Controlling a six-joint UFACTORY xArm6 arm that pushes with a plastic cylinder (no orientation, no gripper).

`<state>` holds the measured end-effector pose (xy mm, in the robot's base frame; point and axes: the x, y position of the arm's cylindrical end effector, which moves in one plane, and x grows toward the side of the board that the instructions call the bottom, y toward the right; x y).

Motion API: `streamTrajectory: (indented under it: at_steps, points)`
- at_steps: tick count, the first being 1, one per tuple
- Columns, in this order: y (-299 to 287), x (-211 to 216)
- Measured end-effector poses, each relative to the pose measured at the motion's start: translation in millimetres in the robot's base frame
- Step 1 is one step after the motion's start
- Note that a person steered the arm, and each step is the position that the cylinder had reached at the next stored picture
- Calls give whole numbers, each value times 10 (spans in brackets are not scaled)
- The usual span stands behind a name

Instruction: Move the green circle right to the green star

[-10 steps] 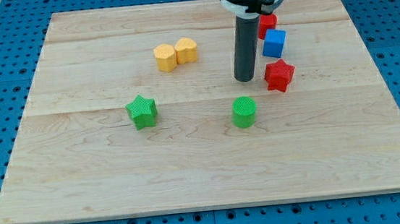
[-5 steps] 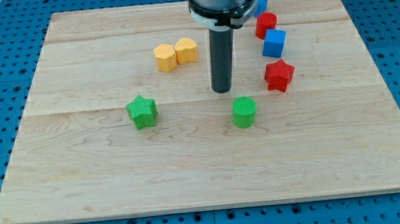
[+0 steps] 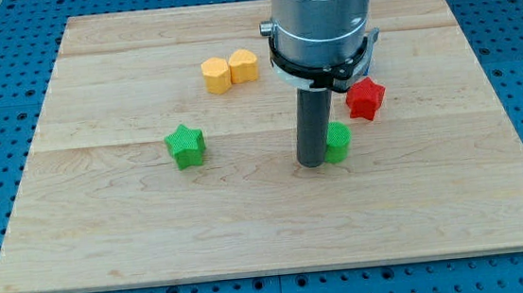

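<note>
The green circle [image 3: 339, 142] stands near the board's middle, a little to the view's right. My tip [image 3: 311, 162] is on the board right against the circle's left side, touching it. The green star [image 3: 185, 145] lies well to the view's left of both, about level with them. The rod and the arm above it hide the board just behind the circle.
A red star [image 3: 365, 99] lies just up and right of the green circle. Two yellow blocks [image 3: 229, 71] sit together towards the view's top left of my tip. The arm hides the blue and red blocks at the top. The wooden board [image 3: 88, 228] rests on a blue pegboard.
My tip has moved down the view and come to the green circle's left side. The circle has shifted slightly to the right, towards the red star.
</note>
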<state>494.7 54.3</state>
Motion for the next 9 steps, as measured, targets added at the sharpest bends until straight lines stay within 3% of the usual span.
streamTrajectory:
  at_steps: [3, 4, 6, 7, 9]
  points:
    - [804, 72]
    - [879, -129]
    - [133, -164]
    - [130, -270]
    - [-44, -890]
